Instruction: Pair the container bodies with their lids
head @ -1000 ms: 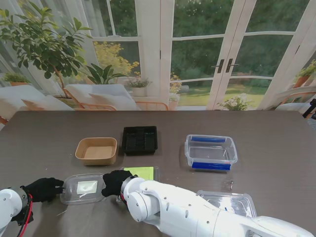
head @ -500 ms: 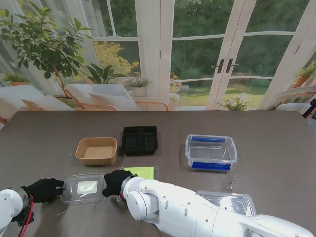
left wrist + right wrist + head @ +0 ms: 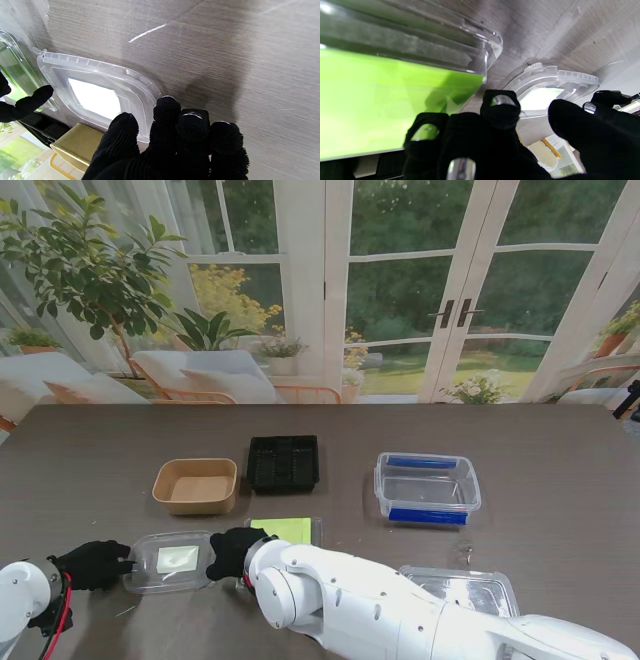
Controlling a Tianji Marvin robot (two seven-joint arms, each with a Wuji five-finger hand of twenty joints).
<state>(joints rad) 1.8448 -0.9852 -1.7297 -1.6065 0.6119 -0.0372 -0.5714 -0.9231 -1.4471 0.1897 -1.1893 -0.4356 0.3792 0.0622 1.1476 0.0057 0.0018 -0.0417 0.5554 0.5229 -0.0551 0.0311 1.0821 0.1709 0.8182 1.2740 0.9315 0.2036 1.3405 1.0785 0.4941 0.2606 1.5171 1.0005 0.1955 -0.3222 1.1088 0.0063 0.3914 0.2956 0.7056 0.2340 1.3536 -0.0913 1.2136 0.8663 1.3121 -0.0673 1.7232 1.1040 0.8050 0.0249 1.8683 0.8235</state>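
A clear lid (image 3: 170, 561) with a white label lies on the table near me on the left. My left hand (image 3: 95, 565) grips its left edge; in the left wrist view the thumb rests on the rim of the lid (image 3: 95, 97) and the other fingers (image 3: 192, 125) curl at its edge. My right hand (image 3: 232, 550) holds the opposite edge, with the lid (image 3: 545, 82) between thumb and fingers (image 3: 501, 107). A green-tinted lid (image 3: 287, 529) lies right beside that hand. Farther off stand a brown container (image 3: 196, 485), a black tray (image 3: 283, 463) and a clear container with blue clips (image 3: 427, 487).
Another clear lid (image 3: 465, 588) lies near me on the right, partly behind my right arm. The green lid (image 3: 382, 100) fills much of the right wrist view. The brown container (image 3: 75, 142) shows past the held lid.
Almost nothing differs. My left hand has moved a touch to the right, toward the lid, and the lid has barely shifted.
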